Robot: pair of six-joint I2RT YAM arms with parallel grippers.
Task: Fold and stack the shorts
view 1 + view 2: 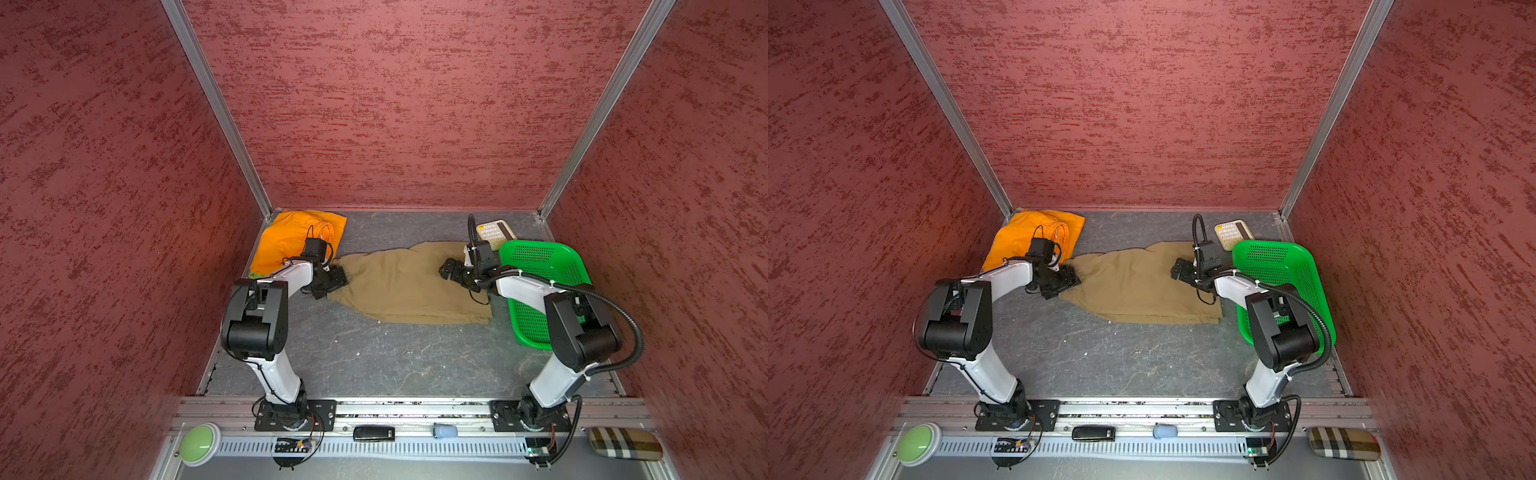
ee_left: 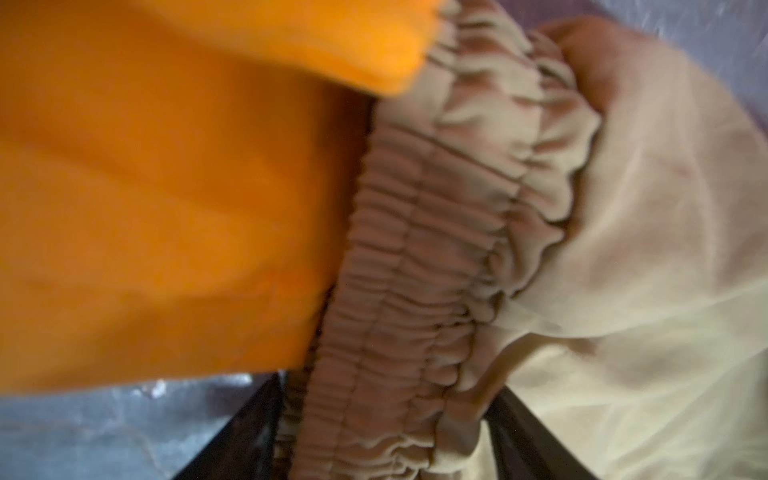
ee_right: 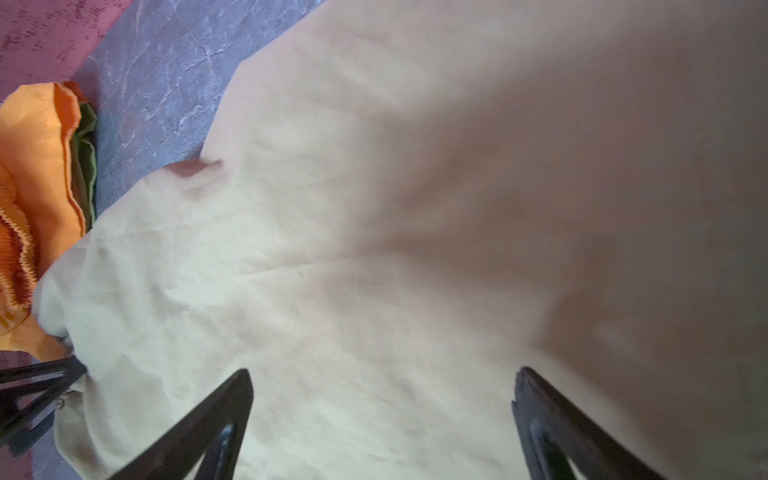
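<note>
Our left gripper [image 1: 334, 283] straddles the waistband [image 2: 415, 291] of the khaki shorts [image 1: 407, 286], not yet pinched, and our right gripper [image 1: 451, 270] hovers spread above the leg end, the garment lying lengthwise between them on the table [image 1: 374, 361].

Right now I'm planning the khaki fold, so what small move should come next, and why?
Probably close the left gripper on the gathered waistband of the khaki shorts, which lies between its jaws in the left wrist view. The right gripper hovers open over the other end, holding nothing.

Top views evenly lit, sharp; wrist views soft (left blurriest).
</note>
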